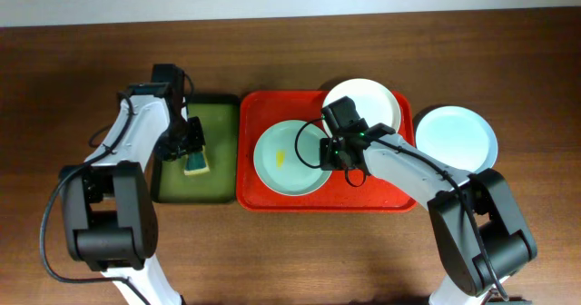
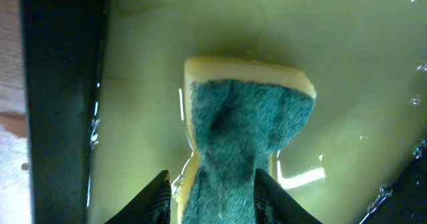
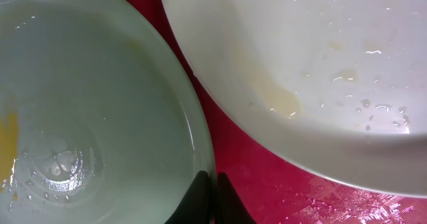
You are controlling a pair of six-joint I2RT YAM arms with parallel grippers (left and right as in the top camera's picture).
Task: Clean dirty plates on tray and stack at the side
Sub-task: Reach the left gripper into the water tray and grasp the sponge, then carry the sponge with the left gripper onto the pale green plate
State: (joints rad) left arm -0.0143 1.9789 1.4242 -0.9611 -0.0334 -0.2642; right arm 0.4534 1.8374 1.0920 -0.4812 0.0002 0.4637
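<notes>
The red tray holds the pale green plate with a yellow smear and the white plate at its far right corner. The pale blue plate lies on the table right of the tray. My right gripper is shut on the green plate's right rim; the white plate lies just beyond, with yellow smears. My left gripper is part open around a yellow sponge with a green scrub face over the dark green tray.
The dark green tray lies just left of the red tray. Bare brown table lies in front of both trays and behind them.
</notes>
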